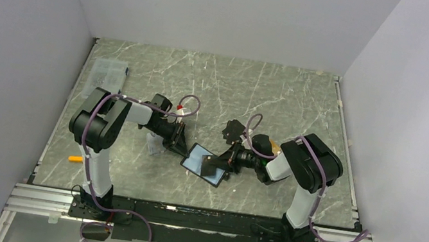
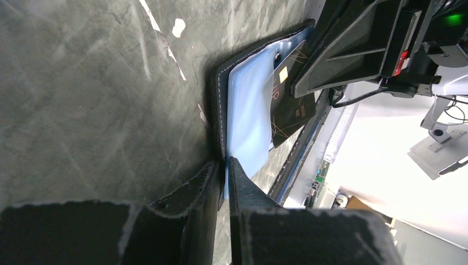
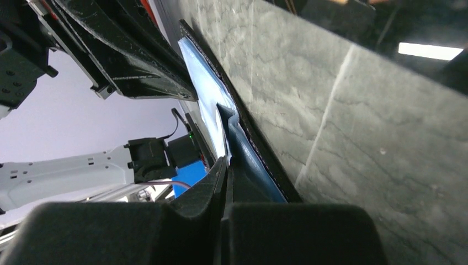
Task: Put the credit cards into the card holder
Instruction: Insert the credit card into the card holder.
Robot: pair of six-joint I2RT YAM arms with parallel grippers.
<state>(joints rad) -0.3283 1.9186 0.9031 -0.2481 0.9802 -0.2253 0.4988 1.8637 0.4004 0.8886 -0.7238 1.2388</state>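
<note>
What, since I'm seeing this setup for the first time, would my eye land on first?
The open wallet in the middle of the table, its blue-grey pockets facing up. The left gripper pinches its edge, while the right gripper holds a black card at a pocket.

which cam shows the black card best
Left wrist: the black credit card faces the lens, chip and gold lines visible. Top external shows only a small dark patch; right wrist, barely an edge.
</note>
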